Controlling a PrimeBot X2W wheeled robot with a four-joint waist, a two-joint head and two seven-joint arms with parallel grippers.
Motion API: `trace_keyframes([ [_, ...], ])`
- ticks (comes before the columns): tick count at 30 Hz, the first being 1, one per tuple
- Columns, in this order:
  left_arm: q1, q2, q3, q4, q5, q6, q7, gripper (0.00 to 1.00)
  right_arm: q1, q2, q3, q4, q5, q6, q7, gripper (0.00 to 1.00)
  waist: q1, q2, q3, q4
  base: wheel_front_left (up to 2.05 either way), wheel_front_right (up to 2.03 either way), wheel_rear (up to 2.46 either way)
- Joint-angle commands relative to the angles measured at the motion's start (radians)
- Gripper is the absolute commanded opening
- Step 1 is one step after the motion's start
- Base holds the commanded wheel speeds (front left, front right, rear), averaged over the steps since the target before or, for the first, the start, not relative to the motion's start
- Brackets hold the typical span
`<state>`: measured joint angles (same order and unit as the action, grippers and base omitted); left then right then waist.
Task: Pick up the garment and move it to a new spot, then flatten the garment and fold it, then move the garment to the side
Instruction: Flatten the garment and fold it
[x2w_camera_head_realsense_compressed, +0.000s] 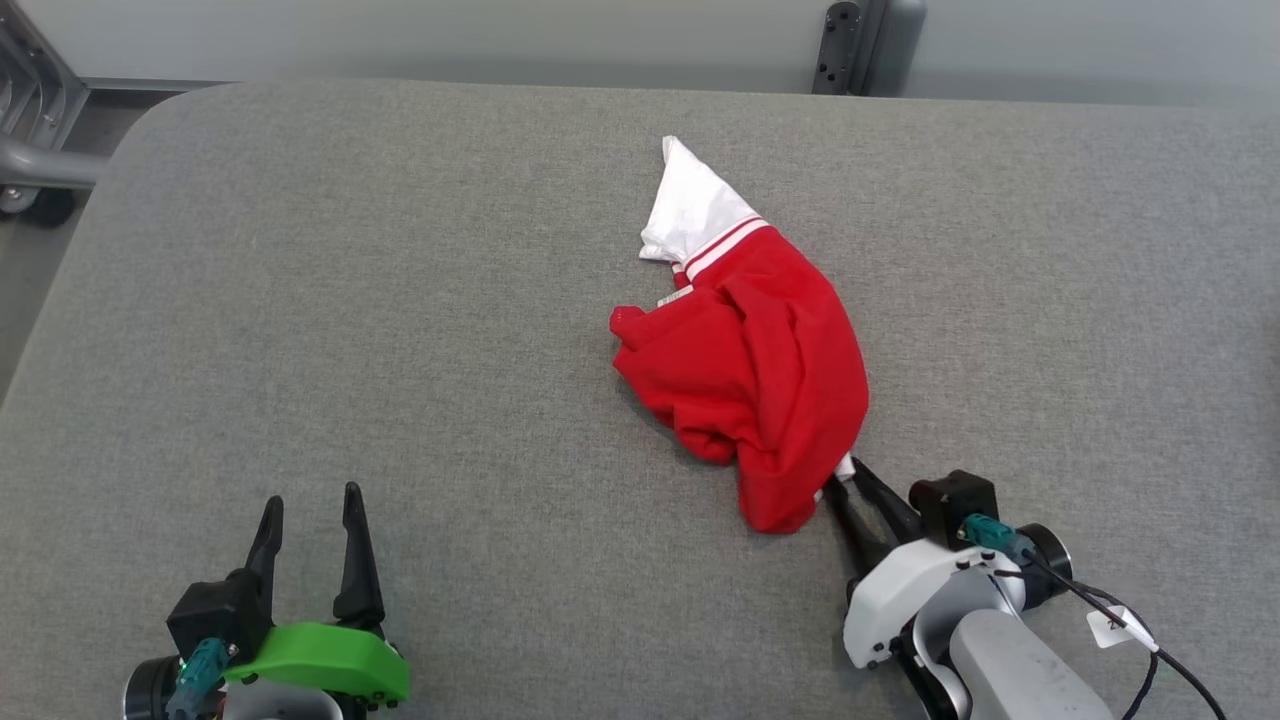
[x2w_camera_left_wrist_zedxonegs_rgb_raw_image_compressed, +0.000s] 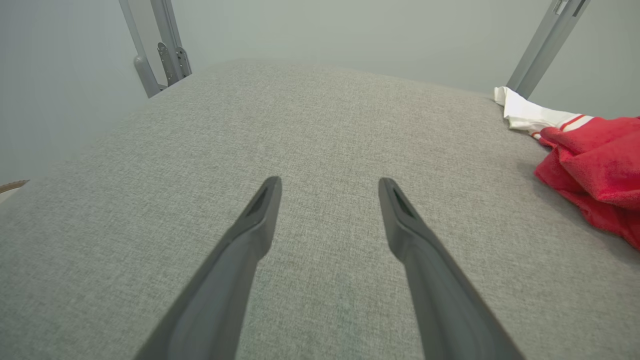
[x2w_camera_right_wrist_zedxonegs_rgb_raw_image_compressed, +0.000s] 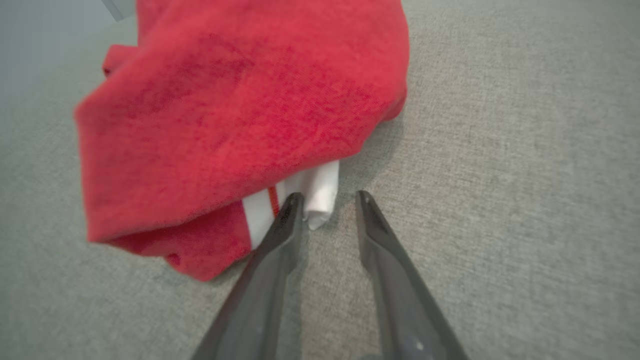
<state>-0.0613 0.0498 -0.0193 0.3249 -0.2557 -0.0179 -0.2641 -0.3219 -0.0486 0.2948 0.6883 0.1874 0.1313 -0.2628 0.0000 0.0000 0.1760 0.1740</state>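
Illegibly small label (x2w_camera_head_realsense_compressed: 675, 297) on red garment (x2w_camera_head_realsense_compressed: 760, 370)

Our left gripper (x2w_camera_head_realsense_compressed: 312, 495) sits low at our left, its two dark fingers spread wide and pointing straight ahead. Our right gripper (x2w_camera_head_realsense_compressed: 845, 478) reaches forward, angled inward toward our left ahead of its pale forearm (x2w_camera_head_realsense_compressed: 1010, 670), fingers closer together with a clear gap between them.

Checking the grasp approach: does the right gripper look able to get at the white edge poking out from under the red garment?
Probably yes. The right gripper sits right at the white edge, jaws apart, with the white tip in between; the red garment only overhangs it from above.
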Motion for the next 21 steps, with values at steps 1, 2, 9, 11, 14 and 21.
trace_keyframes([
  [1, -0.018, 0.002, 0.002, -0.001, -0.005, -0.003, 0.0, 1.0, -0.009, -0.005, -0.014, 0.007, 0.018, -0.001, -0.003, 0.0, 0.0, 0.0, 0.004, 0.003, 0.0, 0.0, 0.0],
  [2, -0.018, 0.002, 0.004, 0.0, -0.006, -0.002, 0.0, 1.0, -0.011, -0.005, -0.024, 0.008, 0.018, -0.001, -0.003, 0.0, 0.0, 0.0, 0.003, 0.002, 0.0, 0.0, 0.0],
  [9, 0.005, 0.002, 0.008, 0.005, -0.01, -0.005, 0.0, 1.0, 0.003, -0.005, -0.165, -0.051, -0.015, -0.001, -0.003, 0.0, 0.0, 0.0, -0.028, -0.024, 0.0, 0.0, 0.0],
  [11, 0.009, 0.002, 0.005, 0.005, -0.015, -0.006, 0.0, 1.0, -0.006, -0.005, -0.23, -0.096, -0.044, -0.001, -0.003, 0.0, 0.0, 0.0, -0.039, -0.037, 0.0, 0.0, 0.0],
  [14, 0.018, 0.002, -0.002, 0.009, -0.019, -0.007, 0.0, 1.0, -0.049, -0.005, -0.3, -0.183, -0.112, -0.001, -0.003, 0.0, 0.0, 0.0, -0.058, -0.06, 0.0, 0.0, 0.0],
  [21, 0.026, 0.002, -0.023, 0.018, -0.036, -0.002, 0.0, 1.0, -0.193, -0.026, -0.34, -0.326, -0.194, -0.001, -0.003, 0.0, 0.0, 0.0, -0.093, -0.103, 0.0, 0.0, 0.0],
])
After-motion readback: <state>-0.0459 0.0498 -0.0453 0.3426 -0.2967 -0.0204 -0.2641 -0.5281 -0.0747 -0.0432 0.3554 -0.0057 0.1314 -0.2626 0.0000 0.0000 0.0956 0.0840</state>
